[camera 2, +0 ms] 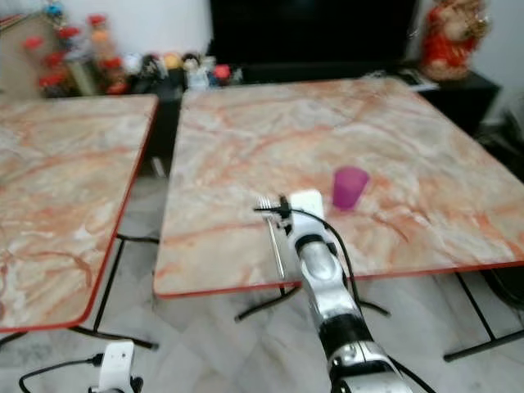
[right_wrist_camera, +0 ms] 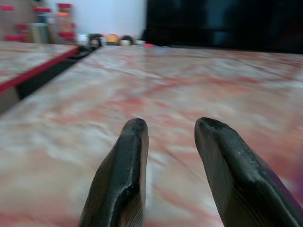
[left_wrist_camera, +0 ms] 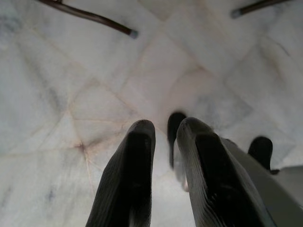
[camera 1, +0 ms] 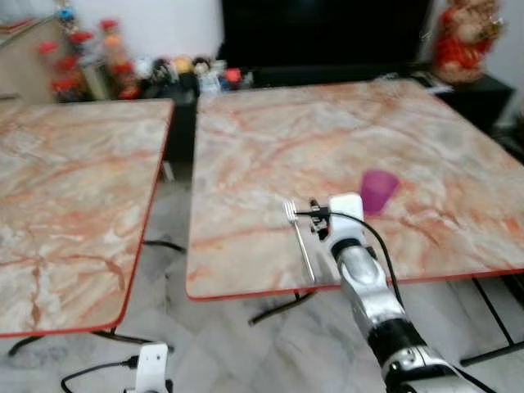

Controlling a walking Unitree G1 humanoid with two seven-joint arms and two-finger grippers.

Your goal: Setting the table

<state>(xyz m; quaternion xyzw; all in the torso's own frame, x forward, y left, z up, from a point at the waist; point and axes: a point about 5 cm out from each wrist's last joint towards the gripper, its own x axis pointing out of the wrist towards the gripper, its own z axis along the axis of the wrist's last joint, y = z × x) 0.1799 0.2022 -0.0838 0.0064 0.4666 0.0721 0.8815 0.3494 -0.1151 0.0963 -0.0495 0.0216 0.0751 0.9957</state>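
Reaching over the table [camera 1: 270,147], right end effector [right_wrist_camera: 168,142] hovers open beside fork [camera 1: 299,237].

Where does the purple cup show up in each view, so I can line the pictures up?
Left eye view: purple cup right of centre on the marble table.
Right eye view: cup just right of centre.
Left wrist view: not in it.
Right wrist view: partly in it, a purple blur at the right edge.
Shared landmark: the fork, left of the right gripper.
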